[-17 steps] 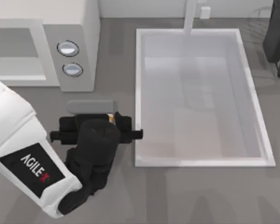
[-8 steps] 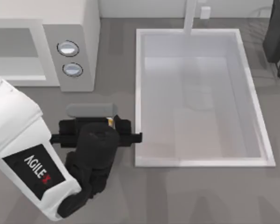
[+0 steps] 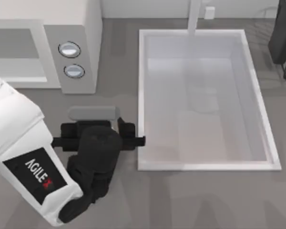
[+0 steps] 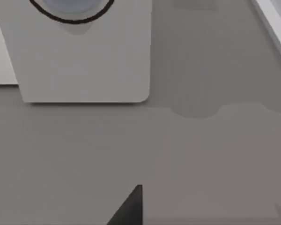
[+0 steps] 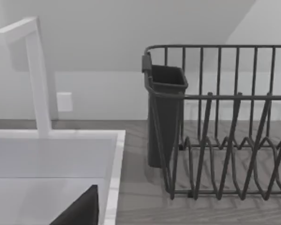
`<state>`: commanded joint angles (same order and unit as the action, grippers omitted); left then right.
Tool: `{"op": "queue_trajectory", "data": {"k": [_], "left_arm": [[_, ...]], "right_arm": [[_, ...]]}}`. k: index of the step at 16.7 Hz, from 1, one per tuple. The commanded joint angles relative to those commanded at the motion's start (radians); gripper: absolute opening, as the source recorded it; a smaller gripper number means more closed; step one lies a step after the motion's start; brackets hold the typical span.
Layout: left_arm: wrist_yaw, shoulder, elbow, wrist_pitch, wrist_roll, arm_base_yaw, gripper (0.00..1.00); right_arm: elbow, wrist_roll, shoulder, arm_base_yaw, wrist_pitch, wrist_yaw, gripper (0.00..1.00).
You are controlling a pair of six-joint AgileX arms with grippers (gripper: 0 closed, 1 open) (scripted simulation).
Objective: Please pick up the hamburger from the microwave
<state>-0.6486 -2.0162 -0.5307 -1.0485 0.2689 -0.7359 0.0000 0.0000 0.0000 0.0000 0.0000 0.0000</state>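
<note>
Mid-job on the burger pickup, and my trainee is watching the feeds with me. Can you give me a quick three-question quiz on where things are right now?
1. Multiple choice: in the top view, the left gripper is above
A. the inside of the sink
B. the counter in front of the microwave, beside the sink's left rim
C. the dish rack
2. True or false: the microwave's panel carries three knobs.
3. Fill in: in the top view, the dish rack stands to the sink's upper ___.

Key: 1 B. 2 False, it carries two knobs. 3 right.
</note>
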Motion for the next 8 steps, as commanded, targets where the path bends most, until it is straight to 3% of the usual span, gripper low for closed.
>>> {"op": "queue_trajectory", "data": {"k": [2,8], "left_arm": [[0.000,0.000,0.000,0.000,0.000,0.000,0.98],[0.000,0.000,0.000,0.000,0.000,0.000,1.00]], "right_arm": [[0.000,0.000,0.000,0.000,0.000,0.000,1.00],[0.000,0.000,0.000,0.000,0.000,0.000,1.00]]}}
